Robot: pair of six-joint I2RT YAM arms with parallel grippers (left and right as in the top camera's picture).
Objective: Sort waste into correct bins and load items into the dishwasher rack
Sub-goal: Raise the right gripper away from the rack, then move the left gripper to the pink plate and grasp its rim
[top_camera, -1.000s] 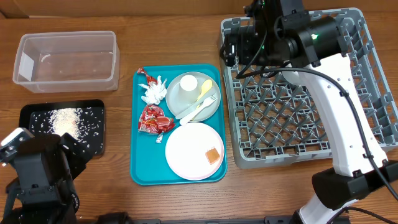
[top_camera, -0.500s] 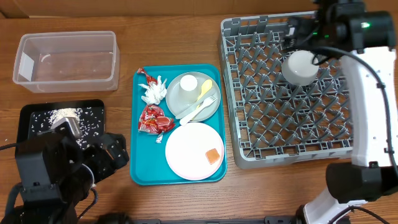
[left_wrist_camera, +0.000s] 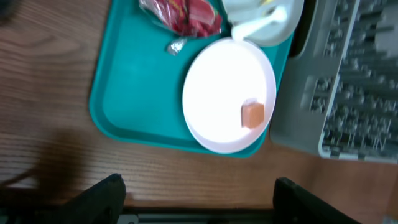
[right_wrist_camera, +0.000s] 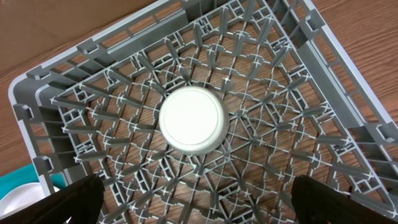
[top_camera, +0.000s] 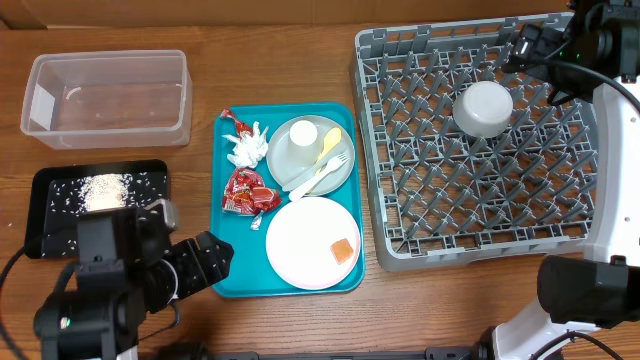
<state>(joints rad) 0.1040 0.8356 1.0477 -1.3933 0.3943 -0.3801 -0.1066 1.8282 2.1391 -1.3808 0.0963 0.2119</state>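
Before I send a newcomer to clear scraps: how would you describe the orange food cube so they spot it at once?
Find the teal tray left of the grey rack. At its end nearest the robot lies a white plate, bare except for one small orange cube by its right rim. Nothing else on the tray is orange.

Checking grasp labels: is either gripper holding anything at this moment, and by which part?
Nothing is held: the left gripper and the right gripper are open and empty.
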